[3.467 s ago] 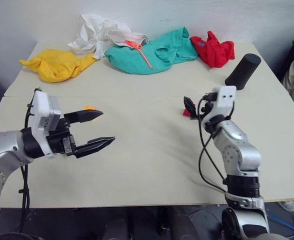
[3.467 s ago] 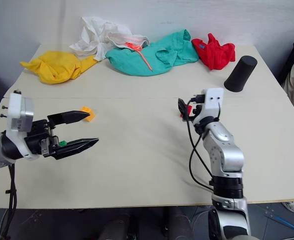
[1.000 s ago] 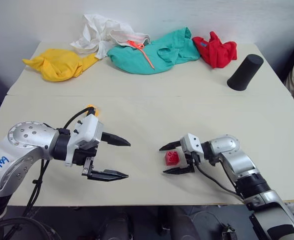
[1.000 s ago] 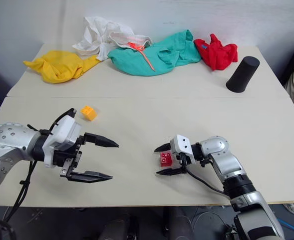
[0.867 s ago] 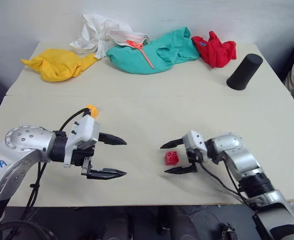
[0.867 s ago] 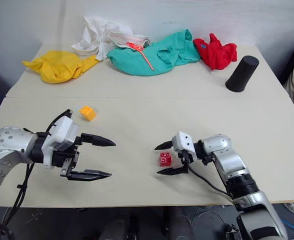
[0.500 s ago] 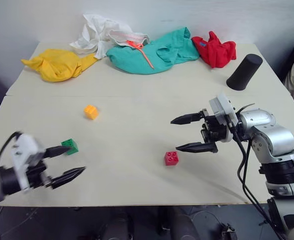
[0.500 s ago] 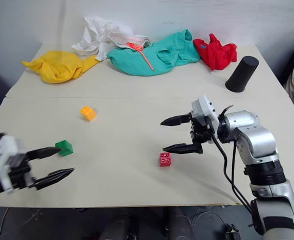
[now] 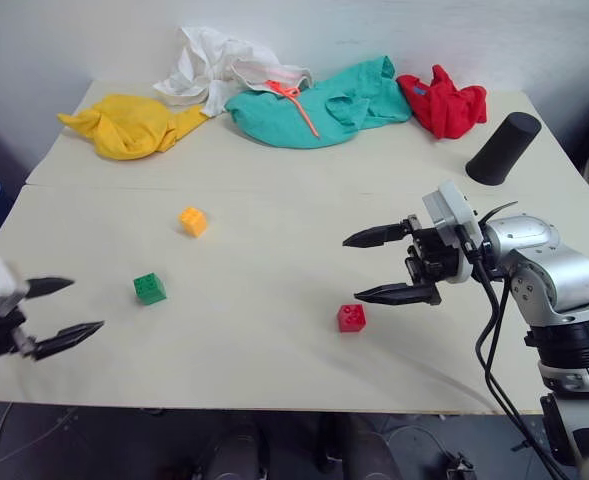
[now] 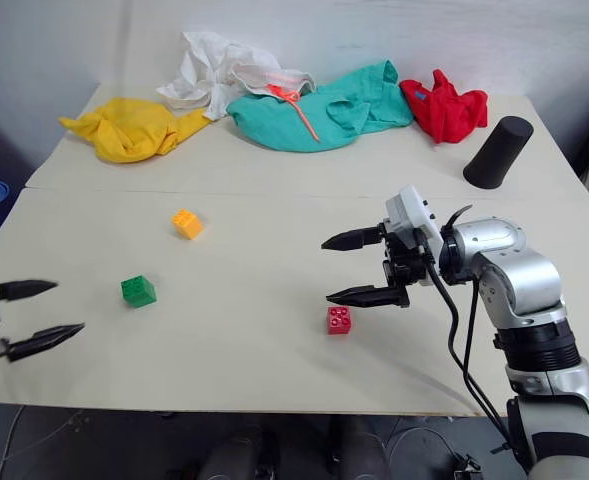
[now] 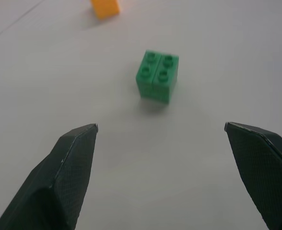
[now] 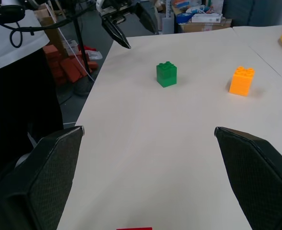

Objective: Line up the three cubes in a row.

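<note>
A: Item one, writing or labels?
B: None legible on the blocks, the cloths or the end effectors.

A: Left end effector (image 9: pixel 62 311)?
B: At the near left edge of the tabletop (image 9: pixel 274 190), fingers spread wide, empty, touching nothing. The green cube (image 9: pixel 149 288) sits ahead of its tips, apart from them; in the left wrist view the cube lies between and beyond the two open fingers (image 11: pixel 69 167).

A: Right end effector (image 9: pixel 352 268)?
B: Raised over the right half of the tabletop, pointing toward the left, fingers wide apart, one above the other, empty. The red cube (image 9: pixel 351 318) rests on the tabletop just below and near the lower fingertip, not touched.

A: The three cubes, locations?
B: Green cube: near left, studs up. Orange-yellow cube (image 9: pixel 193 220): farther back and slightly right of the green, well apart from it. Red cube: near centre-right, well apart from both. They form a loose triangle, not a row.

A: Other stock?
B: Yellow cloth (image 9: pixel 134 125), white cloth (image 9: pixel 219 70), teal cloth (image 9: pixel 324 100) and red cloth (image 9: pixel 446 103) bunched along the far edge; black cylinder (image 9: pixel 502 148) tilted at the far right.
</note>
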You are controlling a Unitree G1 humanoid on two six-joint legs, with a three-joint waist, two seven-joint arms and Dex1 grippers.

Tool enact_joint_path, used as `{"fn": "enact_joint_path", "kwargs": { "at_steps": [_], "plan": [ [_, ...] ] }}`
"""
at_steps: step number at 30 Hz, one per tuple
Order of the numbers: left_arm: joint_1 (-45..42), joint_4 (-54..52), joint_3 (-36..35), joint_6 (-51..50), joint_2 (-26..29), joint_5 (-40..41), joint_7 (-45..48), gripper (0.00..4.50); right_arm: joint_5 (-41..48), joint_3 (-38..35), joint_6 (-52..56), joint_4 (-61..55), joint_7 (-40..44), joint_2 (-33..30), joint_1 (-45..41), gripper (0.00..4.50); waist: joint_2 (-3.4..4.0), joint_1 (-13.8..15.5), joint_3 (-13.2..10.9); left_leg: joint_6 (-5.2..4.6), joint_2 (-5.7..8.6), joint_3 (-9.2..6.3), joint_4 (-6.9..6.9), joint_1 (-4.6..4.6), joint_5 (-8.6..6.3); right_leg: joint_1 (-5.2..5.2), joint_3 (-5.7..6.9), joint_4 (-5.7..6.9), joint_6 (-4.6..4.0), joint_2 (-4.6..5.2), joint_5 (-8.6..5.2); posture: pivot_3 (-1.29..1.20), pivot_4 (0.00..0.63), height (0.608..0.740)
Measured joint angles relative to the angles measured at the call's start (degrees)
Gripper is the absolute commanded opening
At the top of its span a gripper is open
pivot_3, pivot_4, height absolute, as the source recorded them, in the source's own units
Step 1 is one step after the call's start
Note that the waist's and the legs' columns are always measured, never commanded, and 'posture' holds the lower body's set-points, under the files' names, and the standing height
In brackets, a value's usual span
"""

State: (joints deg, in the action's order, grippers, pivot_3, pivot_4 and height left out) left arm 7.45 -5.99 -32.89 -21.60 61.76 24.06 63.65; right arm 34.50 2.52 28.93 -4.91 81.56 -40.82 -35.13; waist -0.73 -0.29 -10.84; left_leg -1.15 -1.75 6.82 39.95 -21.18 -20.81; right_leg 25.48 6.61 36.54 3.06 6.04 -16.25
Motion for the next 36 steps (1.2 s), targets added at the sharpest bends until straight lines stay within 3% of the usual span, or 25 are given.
{"fn": "enact_joint_path", "kwargs": {
  "at_steps": [7,13,16,24,27,29,36],
  "plan": [
    [-21.7,16.0,21.8,3.6,-1.5,-8.1,1.9,4.50,3.0,-1.3,3.9,-7.8,-4.0,-1.0,3.1,4.48,0.06,-1.1,0.0,0.02,-0.08,0.24,0.03,0.00,0.05,0.02,0.09,0.27,0.03,-0.33,0.01,0.00,0.150,0.740],
    [-27.7,24.5,28.5,7.9,-2.6,-11.6,5.0,4.50,3.6,-2.7,4.5,-10.0,-7.8,-1.1,5.1,4.48,0.02,-1.3,0.0,0.01,-0.09,0.33,0.05,0.02,0.05,0.05,0.03,0.29,0.04,-0.35,0.01,0.00,0.150,0.740],
    [-28.1,26.3,29.7,9.9,-2.6,-12.7,6.5,3.86,3.2,-2.8,3.6,-10.3,-9.5,-1.1,5.1,4.50,0.02,-1.2,0.0,0.01,-0.10,0.31,0.08,0.01,0.05,0.05,0.01,0.30,0.04,-0.35,0.01,0.00,0.150,0.740],
    [-29.4,27.1,29.7,11.3,-2.5,-13.0,8.4,1.49,2.6,-2.7,2.6,-10.3,-9.5,-1.1,5.2,4.50,0.02,-1.1,0.0,-0.01,-0.09,0.30,0.11,0.00,0.05,0.04,0.00,0.32,0.04,-0.33,0.02,0.00,0.150,0.740],
    [-29.5,27.1,29.7,12.8,-2.5,-12.9,9.2,1.50,-0.6,-1.7,-1.3,-10.2,-8.1,-1.9,6.3,4.50,0.00,-1.1,0.0,-0.02,-0.08,0.30,0.11,0.00,0.05,0.04,0.01,0.31,0.04,-0.32,0.02,0.00,0.150,0.740],
    [-28.9,25.0,29.4,11.9,-2.5,-11.9,10.0,1.50,-2.9,-0.4,-4.0,-9.8,-6.7,-2.9,7.9,4.50,-0.01,-1.1,0.0,-0.03,-0.08,0.30,0.11,-0.02,0.05,0.04,0.01,0.31,0.05,-0.32,0.02,0.00,0.150,0.740],
    [-26.9,-0.7,33.4,4.3,-3.8,-7.8,11.4,1.50,-4.3,-0.5,-6.5,-9.3,-4.0,-6.5,11.7,4.50,-0.02,-0.1,0.0,-0.04,-0.07,0.29,0.15,0.04,0.06,0.00,-0.07,0.33,0.08,-0.31,0.04,0.00,0.150,0.740]
  ]
}}
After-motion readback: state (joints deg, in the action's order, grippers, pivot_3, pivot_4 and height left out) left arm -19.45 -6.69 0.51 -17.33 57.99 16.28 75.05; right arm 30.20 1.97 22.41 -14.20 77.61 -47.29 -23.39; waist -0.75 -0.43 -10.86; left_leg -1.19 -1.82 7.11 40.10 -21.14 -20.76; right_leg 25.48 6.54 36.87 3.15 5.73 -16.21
